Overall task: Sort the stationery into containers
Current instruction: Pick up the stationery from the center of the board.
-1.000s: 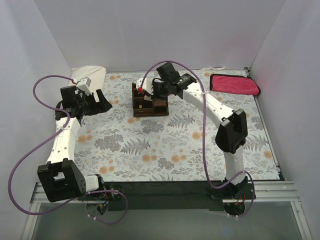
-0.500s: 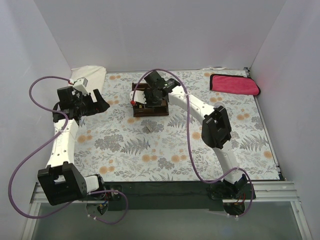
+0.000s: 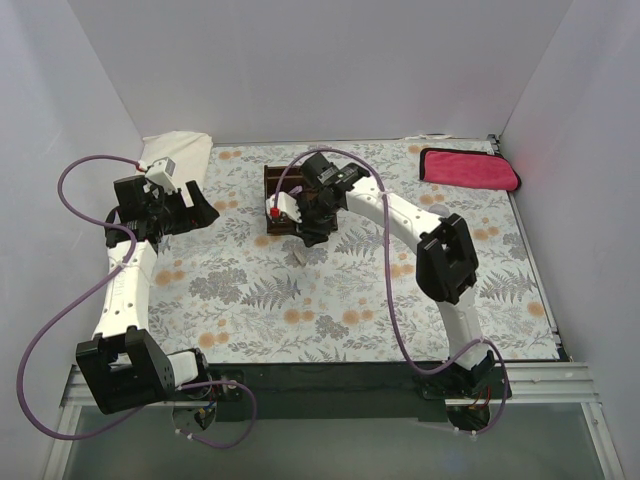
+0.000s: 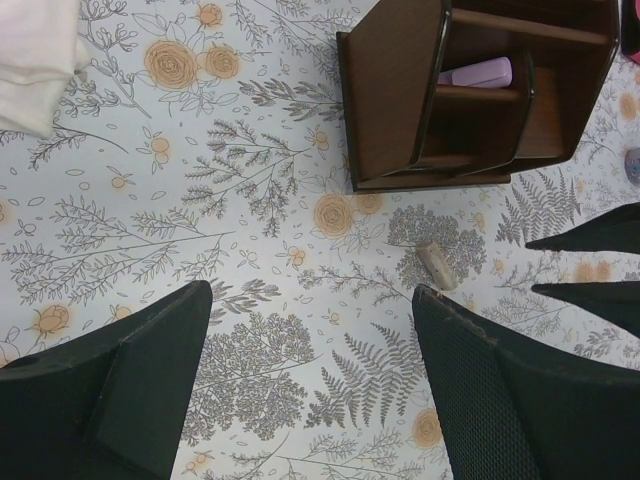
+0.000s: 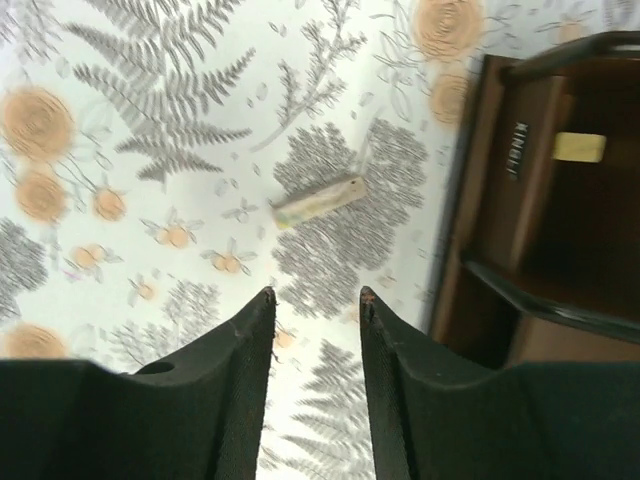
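The dark brown wooden organizer [image 3: 290,200] stands at the back middle of the mat, partly covered by my right arm. In the left wrist view the organizer [image 4: 390,100] holds a pink eraser [image 4: 478,72]. In the right wrist view a small tan block [image 5: 580,147] lies in one compartment of the organizer [image 5: 545,250]. Another tan block [image 3: 297,256] lies loose on the mat just in front of it, also seen in the wrist views [image 4: 436,266] [image 5: 318,202]. My right gripper [image 3: 305,238] [image 5: 315,295] is open and empty, just above this block. My left gripper [image 3: 185,212] [image 4: 312,290] is open and empty, far left.
A white folded cloth [image 3: 176,152] lies at the back left corner, its edge also showing in the left wrist view [image 4: 35,60]. A magenta folded cloth [image 3: 468,167] lies at the back right. White walls close in the mat on three sides.
My right gripper has swung from above the organizer's back to its near side, down over the loose tan block. The left arm has barely moved.
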`<state>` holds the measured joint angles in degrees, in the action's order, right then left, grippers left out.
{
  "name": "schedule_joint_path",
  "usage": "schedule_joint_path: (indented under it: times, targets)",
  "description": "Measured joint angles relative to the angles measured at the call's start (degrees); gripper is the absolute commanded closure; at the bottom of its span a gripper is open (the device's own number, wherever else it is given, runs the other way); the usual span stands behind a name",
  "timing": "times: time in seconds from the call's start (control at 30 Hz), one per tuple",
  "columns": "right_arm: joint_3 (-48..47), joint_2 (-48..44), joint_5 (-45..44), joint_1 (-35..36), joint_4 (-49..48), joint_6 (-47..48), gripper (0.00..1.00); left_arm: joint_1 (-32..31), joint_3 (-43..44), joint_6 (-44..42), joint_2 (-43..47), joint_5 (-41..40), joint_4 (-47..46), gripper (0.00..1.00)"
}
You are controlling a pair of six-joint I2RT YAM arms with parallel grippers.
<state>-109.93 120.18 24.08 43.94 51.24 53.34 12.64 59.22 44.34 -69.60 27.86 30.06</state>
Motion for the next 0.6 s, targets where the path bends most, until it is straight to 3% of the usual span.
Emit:
schedule_joint_path:
  times: [0.07, 0.33, 0.6]
  targets:
    - [-2.0, 2.6, 1.8, 0.1, 1.0, -3.2, 0.47, 0.0, 0.0, 0.0, 0.0, 0.0, 0.0, 0.20]
    - [-13.4, 16.6, 2.5, 0.1, 1.9, -18.4, 0.48, 0.0, 0.0, -0.1, 0.0, 0.0, 1.1, 0.20]
    - [-13.7, 18.7, 0.0, 0.3, 1.9, -24.6, 0.52, 0.0, -0.1, -0.7, 0.2, 0.0, 2.3, 0.20]
